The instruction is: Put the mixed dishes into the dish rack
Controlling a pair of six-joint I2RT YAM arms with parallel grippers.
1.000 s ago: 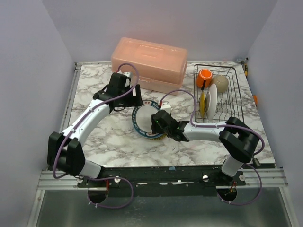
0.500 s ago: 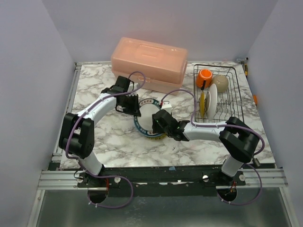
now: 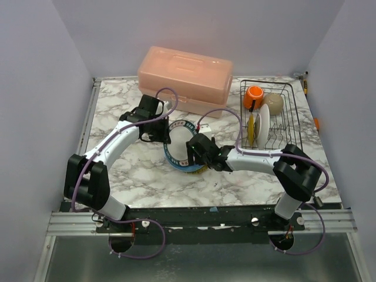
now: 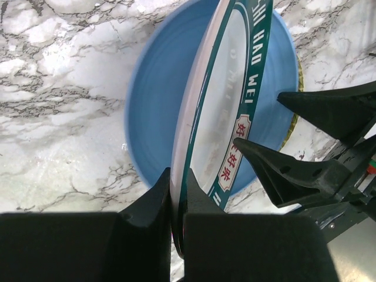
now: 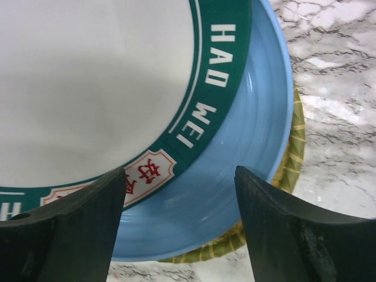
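Left jaws have clamped the tilted white plate [image 4: 229, 111] by its rim; right jaws spread wider, released, over the blue plate [image 5: 249, 164]

White plate [image 5: 88, 76]: dark green rim band, white letters, red characters on cream labels; under it a plain blue plate [image 5: 252, 147], then a yellow striped rim [image 5: 295, 147]. Table [image 4: 59, 70] white marble, grey-veined. Upper right: orange mug [image 3: 254, 94], cream bowl [image 3: 274, 103], black wire rack [image 3: 294, 117]
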